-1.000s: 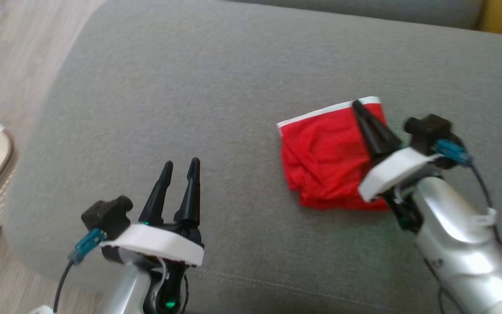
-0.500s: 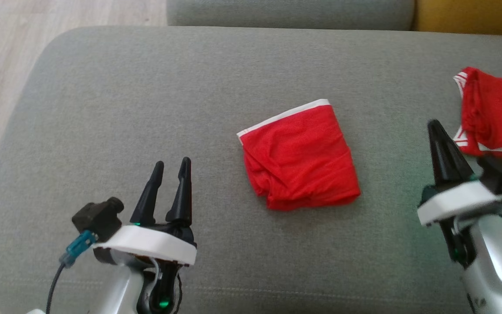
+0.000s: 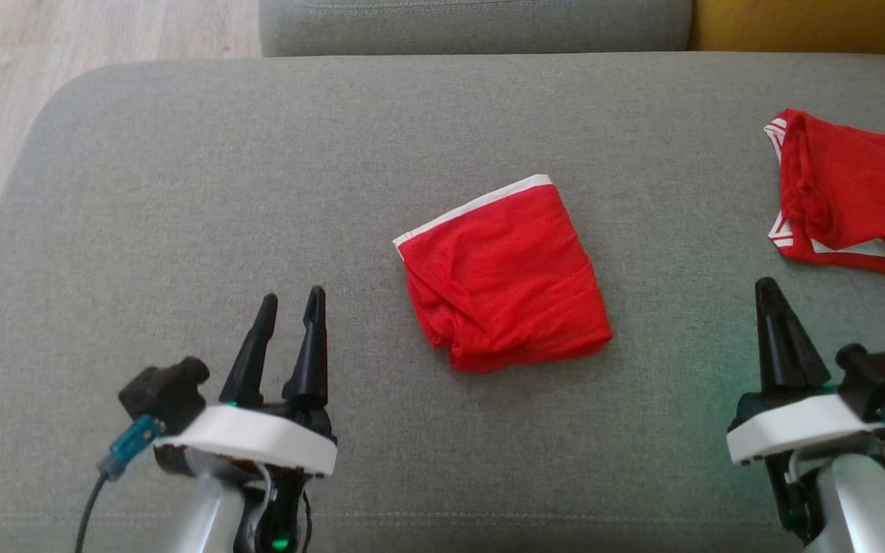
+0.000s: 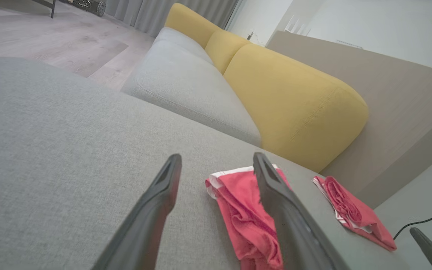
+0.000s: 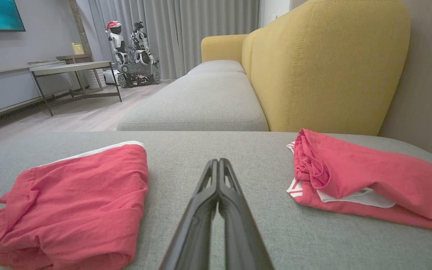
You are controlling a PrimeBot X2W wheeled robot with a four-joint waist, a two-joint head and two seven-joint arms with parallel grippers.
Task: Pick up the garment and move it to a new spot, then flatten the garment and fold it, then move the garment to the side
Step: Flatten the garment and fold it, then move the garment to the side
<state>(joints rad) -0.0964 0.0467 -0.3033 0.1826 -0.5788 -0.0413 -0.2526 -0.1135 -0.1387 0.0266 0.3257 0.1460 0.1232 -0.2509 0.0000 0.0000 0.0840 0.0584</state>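
Red folded shorts (image 3: 504, 284) lay on the grey sofa cushion (image 3: 181, 192), untouched; our left jaws stood spread, our right jaws pressed together, both empty.

The garment (image 3: 504, 280) was bright red, with a white band along its top edge. Off to the right, a second garment (image 3: 850, 203) was the same red, trimmed in thin white stripes. Under both, the cushion (image 3: 181, 192) was a flat, speckled grey. The backrest (image 5: 328, 63) was mustard yellow, the floor (image 3: 66, 31) pale wood grain. The left gripper (image 3: 293, 296) and right gripper (image 3: 767, 288) were black-fingered, each with a white collar (image 3: 258, 442) and a blue plug (image 3: 129, 445).
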